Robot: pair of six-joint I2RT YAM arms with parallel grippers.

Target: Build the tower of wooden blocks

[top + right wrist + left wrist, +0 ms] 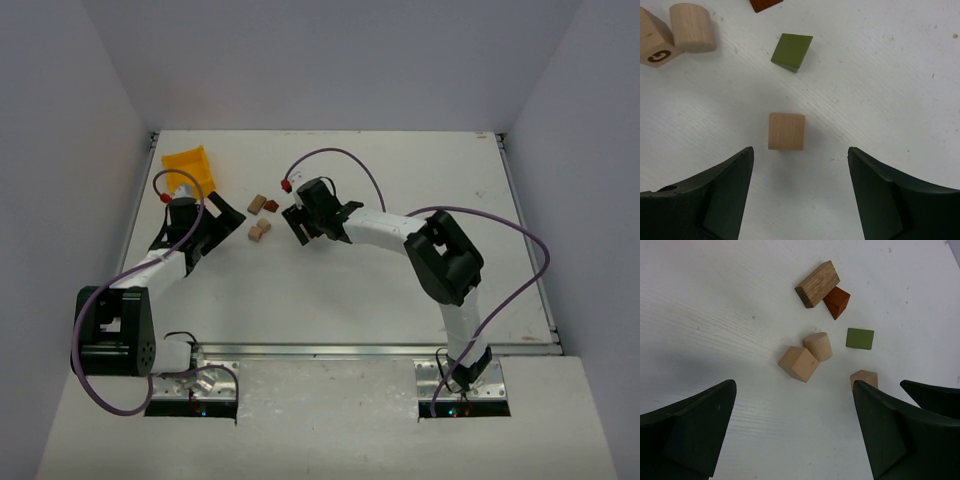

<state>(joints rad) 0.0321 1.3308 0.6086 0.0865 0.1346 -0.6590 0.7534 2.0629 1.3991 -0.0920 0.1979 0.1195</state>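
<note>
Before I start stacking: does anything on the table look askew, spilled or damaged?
Nothing looks damaged or spilled. No tower stands yet: six blocks lie loose on the table, none stacked. The brown block touches the red block, and the cylinder touches the lettered cube; the green block and small tan cube lie apart.

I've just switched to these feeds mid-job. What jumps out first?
The wooden blocks lie loose on the white table, none stacked: a dark red block beside a long tan block, with an olive-green block nearby. The right gripper stands open just short of a lone tan cube without touching it. A yellow bin sits at the table's far left.
</note>
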